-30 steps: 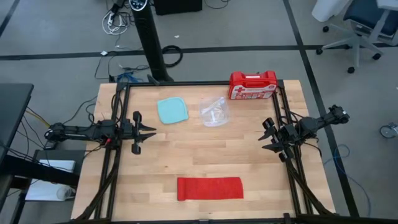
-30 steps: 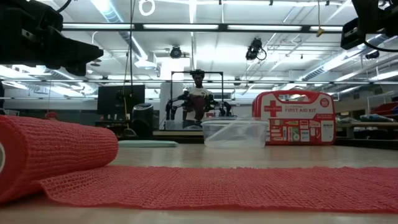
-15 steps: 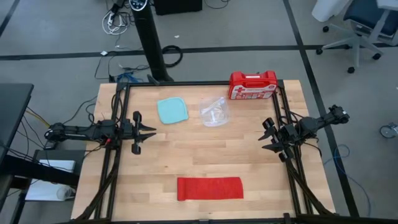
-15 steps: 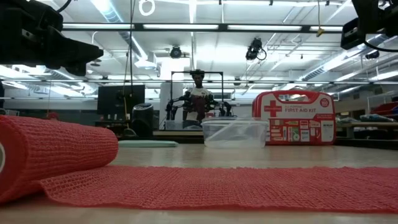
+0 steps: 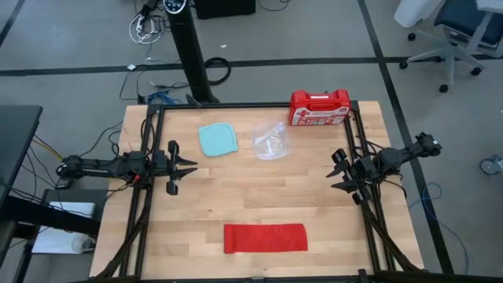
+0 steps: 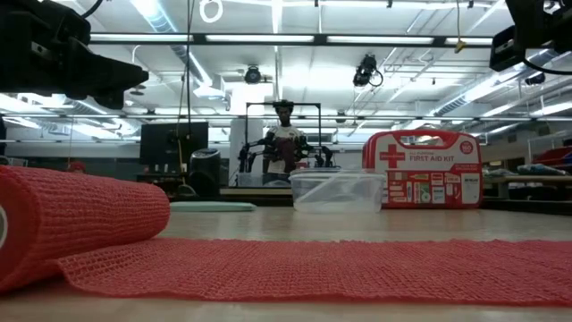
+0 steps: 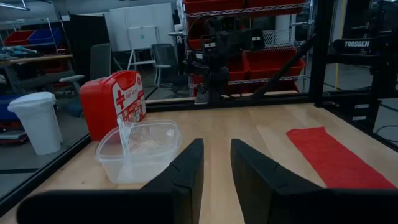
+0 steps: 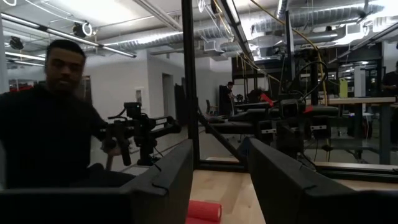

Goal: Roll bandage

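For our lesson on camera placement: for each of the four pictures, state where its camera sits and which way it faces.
High view: overhead, facing straight down; both arms, bandage.
Low view: at tabletop height, facing across the table; bandage nearest, first-aid case behind.
Left wrist view: on the left arm, facing across the table; left gripper open.
Right wrist view: on the right arm, facing the left arm; right gripper open, a person behind.
All four show the bandage.

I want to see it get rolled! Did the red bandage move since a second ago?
No. The bandage lies in the same spot near the table's front edge, just as far from the red first-aid case as before.
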Available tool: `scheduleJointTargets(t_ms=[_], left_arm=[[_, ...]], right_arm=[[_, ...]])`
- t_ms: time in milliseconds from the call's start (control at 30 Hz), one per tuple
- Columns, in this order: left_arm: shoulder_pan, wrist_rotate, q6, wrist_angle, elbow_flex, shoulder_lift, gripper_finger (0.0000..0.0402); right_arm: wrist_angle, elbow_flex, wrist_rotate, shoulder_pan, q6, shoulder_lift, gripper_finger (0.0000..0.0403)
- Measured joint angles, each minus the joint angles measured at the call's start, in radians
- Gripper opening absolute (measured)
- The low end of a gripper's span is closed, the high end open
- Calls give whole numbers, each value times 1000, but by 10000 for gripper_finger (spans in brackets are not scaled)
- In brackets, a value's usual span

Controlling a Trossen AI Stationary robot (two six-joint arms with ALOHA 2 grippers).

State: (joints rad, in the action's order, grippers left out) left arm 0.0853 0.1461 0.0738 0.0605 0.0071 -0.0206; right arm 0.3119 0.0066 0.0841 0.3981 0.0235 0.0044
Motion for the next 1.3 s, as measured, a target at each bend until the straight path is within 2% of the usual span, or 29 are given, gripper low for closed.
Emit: scheduleJointTargets(t_ms=[833,900,1100,1300], left_arm=[[0,0,-11,2,0,0,85],[0,0,-66,3,0,0,85],[0,-1,-357,2,0,0,85],[0,-1,-478,1,0,0,85]], right_arm=[[8,0,9,-2,-26,0,155],[8,0,9,-2,-25,0,155],[58,0,18,-2,-25,0,155],[242,2,154,-2,18,3,155]])
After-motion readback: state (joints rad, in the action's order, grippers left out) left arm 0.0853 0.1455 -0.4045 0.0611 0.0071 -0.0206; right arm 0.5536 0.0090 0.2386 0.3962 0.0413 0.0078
